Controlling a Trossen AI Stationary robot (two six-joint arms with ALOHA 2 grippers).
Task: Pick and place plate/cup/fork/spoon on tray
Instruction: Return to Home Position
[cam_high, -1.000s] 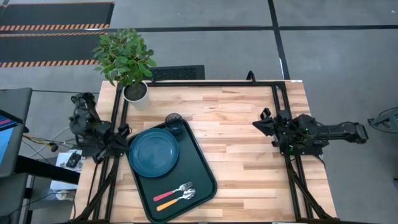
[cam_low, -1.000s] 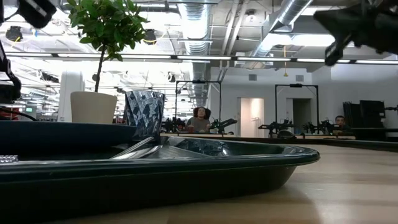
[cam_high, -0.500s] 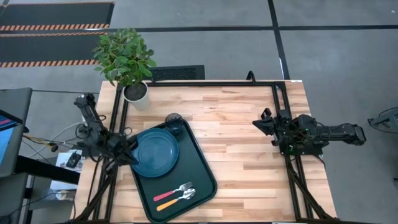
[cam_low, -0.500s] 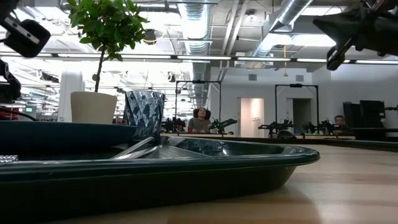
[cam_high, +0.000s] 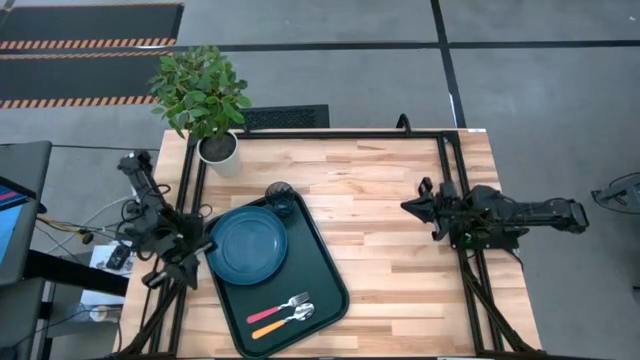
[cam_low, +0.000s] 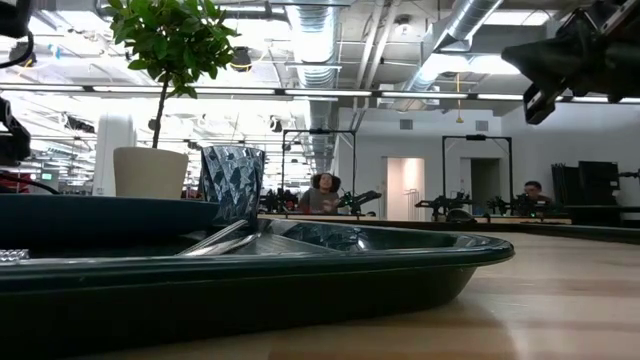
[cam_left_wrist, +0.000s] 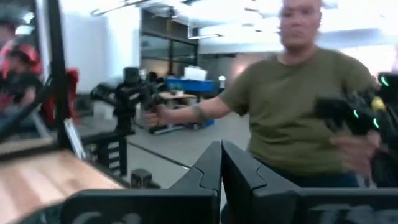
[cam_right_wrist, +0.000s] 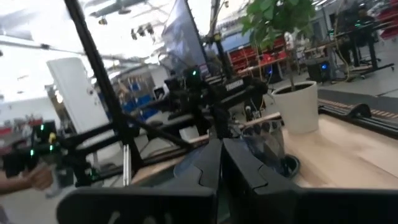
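In the low view the tray (cam_low: 300, 275) is cut off at the left and bottom edges; the person (cam_left_wrist: 292, 106) is blurred.

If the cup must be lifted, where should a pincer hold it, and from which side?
Grip the cup across its side walls, descending from above. It stands upright with the mouth open upward in the tray's far corner, and the plate sits close beside it, so probably place the fingers clear of the plate.
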